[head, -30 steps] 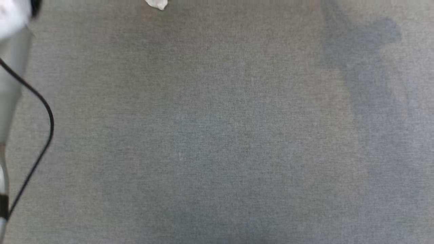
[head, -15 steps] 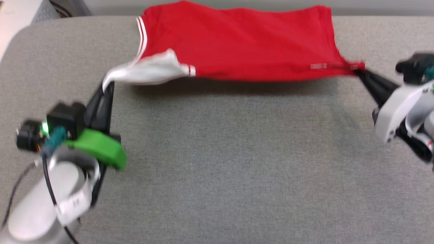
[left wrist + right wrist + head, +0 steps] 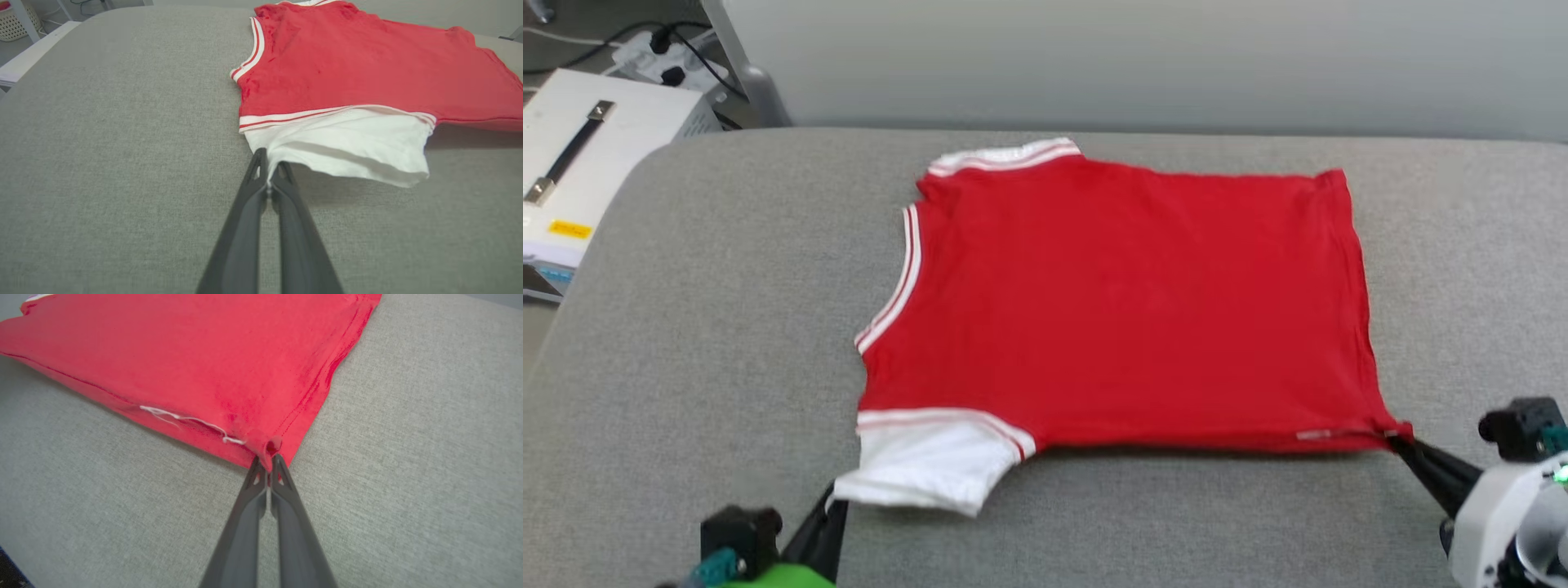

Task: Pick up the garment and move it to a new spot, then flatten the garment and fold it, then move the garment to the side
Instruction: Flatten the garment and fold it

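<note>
Smooth red garment, earlier stretched aloft, now flat on grey woven table; left pincer clamps white sleeve at seven o'clock, right pincer grips hem corner at four.

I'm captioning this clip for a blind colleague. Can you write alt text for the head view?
A red jersey T-shirt lies spread, plain side up, on a grey padded surface. The left claw pinches its white sleeve; the right claw pinches the near hem corner.
</note>
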